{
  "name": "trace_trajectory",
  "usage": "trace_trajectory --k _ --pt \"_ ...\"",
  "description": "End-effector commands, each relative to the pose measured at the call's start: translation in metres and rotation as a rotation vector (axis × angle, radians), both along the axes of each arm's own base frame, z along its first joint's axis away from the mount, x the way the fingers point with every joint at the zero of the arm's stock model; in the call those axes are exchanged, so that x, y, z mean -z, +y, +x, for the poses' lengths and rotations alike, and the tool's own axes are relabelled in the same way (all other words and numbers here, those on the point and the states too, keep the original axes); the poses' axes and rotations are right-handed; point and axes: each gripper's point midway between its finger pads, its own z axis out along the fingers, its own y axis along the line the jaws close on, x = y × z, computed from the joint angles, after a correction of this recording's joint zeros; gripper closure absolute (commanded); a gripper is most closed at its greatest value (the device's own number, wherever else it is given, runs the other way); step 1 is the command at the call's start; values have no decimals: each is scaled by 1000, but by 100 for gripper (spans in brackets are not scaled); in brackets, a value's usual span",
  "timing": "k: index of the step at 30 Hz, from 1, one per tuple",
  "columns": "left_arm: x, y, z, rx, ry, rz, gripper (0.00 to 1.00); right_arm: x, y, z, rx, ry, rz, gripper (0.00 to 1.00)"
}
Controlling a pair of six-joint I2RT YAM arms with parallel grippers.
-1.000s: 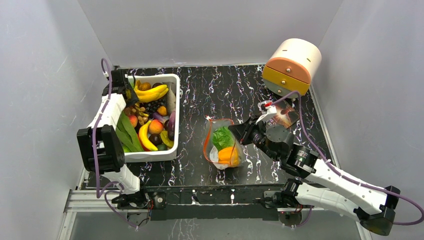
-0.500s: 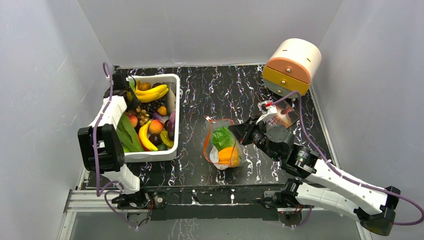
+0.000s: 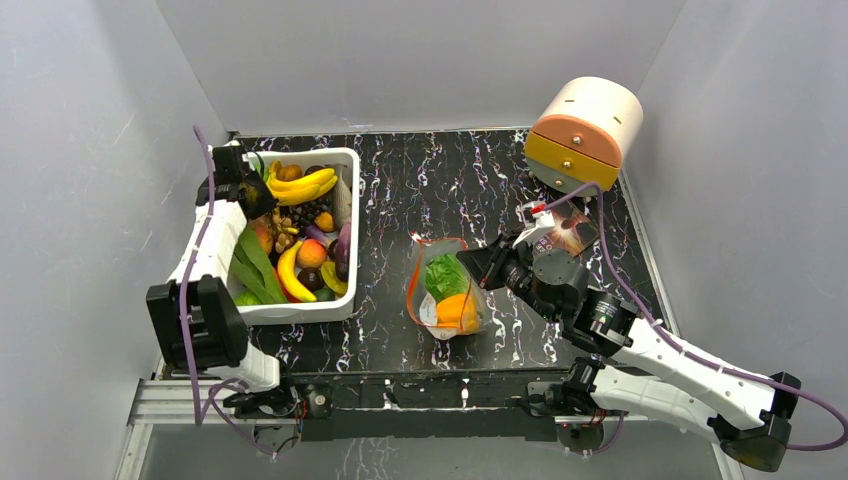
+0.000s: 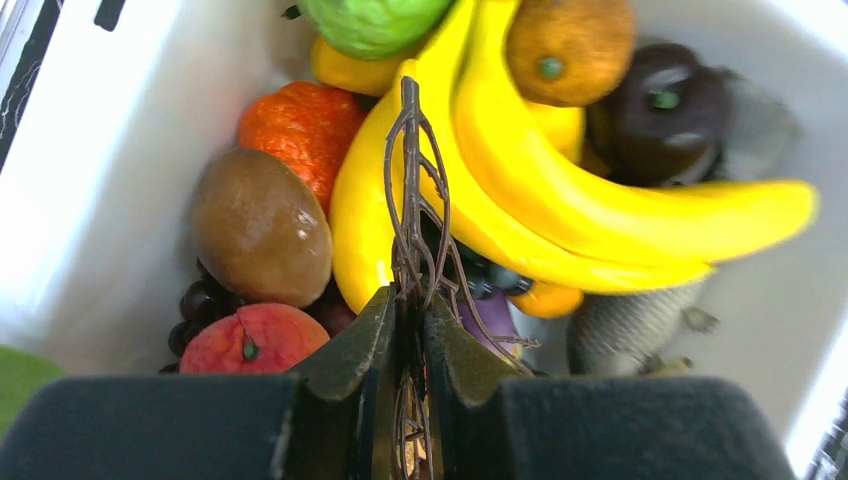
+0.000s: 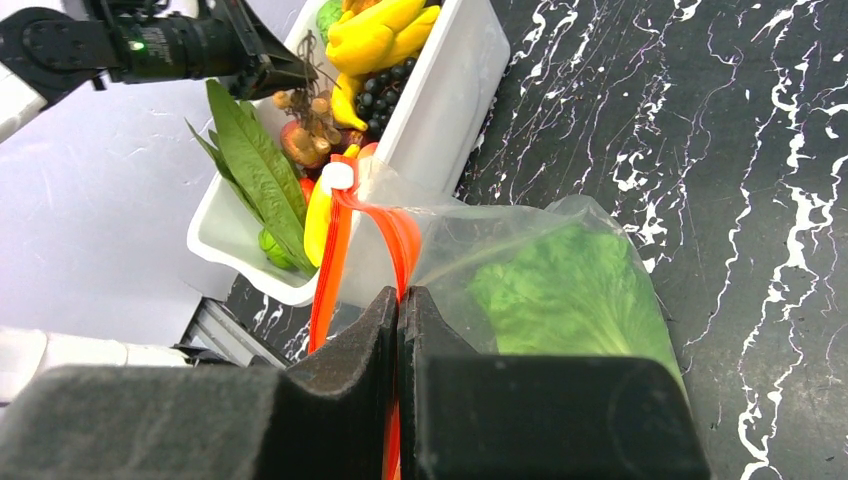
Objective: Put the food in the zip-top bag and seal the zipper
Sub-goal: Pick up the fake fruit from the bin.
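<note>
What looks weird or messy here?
The round cream box in the far right corner sits tilted, its orange and yellow front angled down at the table. Nothing looks spilled: the fruit is in the white tub or the bag.

The brown stem point(image 4: 408, 140) has its lower end hidden inside the left claw point(image 4: 411, 300). The zipper point(image 5: 331, 260) vanishes behind the right claw point(image 5: 400, 298). A green fruit point(image 4: 370, 18) is cropped at the top.

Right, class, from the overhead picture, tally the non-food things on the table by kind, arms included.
Robot arms: 2, left arm and right arm
White tub: 1
Zip-top bag: 1
Dark printed packet: 1
Round beige-and-orange drum: 1
Total: 6
</note>
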Motion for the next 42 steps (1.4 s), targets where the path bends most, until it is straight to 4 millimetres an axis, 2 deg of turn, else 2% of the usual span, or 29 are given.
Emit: trace_trajectory --k 1,6,7,13,21,23,26,32,36,42 --pt "-44 -17 -10 78 -92 -43 100 -34 -2 4 25 -57 91 100" --pt "-62 -36 -21 160 -119 -103 100 -36 -7 9 64 -58 72 100" --pt "-72 -43 -24 190 -150 -125 100 -38 -7 10 70 -61 73 100" --pt "-85 -83 -45 335 -186 -246 100 -41 -6 17 95 -63 60 100" --pt "-99 -148 -82 581 -167 -373 100 -44 3 32 130 -84 30 100" --pt "-105 -170 -95 668 -164 -404 100 -46 6 35 135 -96 18 100" --pt "-112 -191 -115 762 -155 -452 100 -49 11 41 140 -112 6 100" --pt "-123 -212 -147 882 -161 -546 100 -52 19 48 136 -149 -7 100" --pt "-135 -234 -173 981 -138 -680 100 -56 24 54 132 -192 -31 100" --pt "-141 -252 -200 1048 -90 -772 100 -61 27 65 162 -241 -68 100"
